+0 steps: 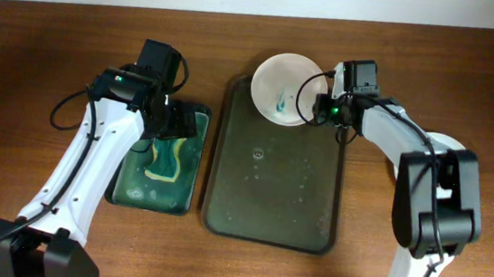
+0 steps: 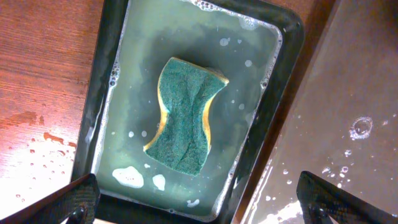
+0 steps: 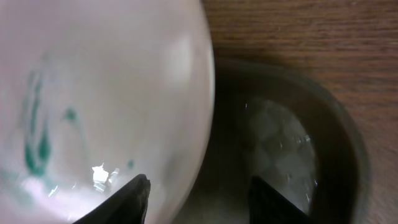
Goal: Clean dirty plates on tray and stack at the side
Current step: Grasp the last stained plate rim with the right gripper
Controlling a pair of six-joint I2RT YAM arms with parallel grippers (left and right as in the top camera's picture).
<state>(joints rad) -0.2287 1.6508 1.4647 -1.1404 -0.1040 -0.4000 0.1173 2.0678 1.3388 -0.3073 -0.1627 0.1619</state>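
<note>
A white plate [image 1: 281,87] with teal smears rests tilted on the far rim of the large dark tray [image 1: 268,204]. My right gripper [image 1: 330,110] is at the plate's right edge. In the right wrist view the plate [image 3: 99,93] fills the left side and its rim runs between the spread fingers. One fingertip [image 3: 134,198] is over the plate's face, the other over the wet tray [image 3: 280,143], so the right gripper [image 3: 196,202] is open and straddles the rim. My left gripper [image 2: 208,208] hangs wide open over the small tray [image 2: 102,93], holding nothing.
A yellow-green sponge [image 2: 186,115] lies in soapy water in the small tray [image 1: 128,195] left of the large one. A white round edge [image 1: 451,142] shows under the right arm. Water drops dot the wood [image 2: 37,149] on the left.
</note>
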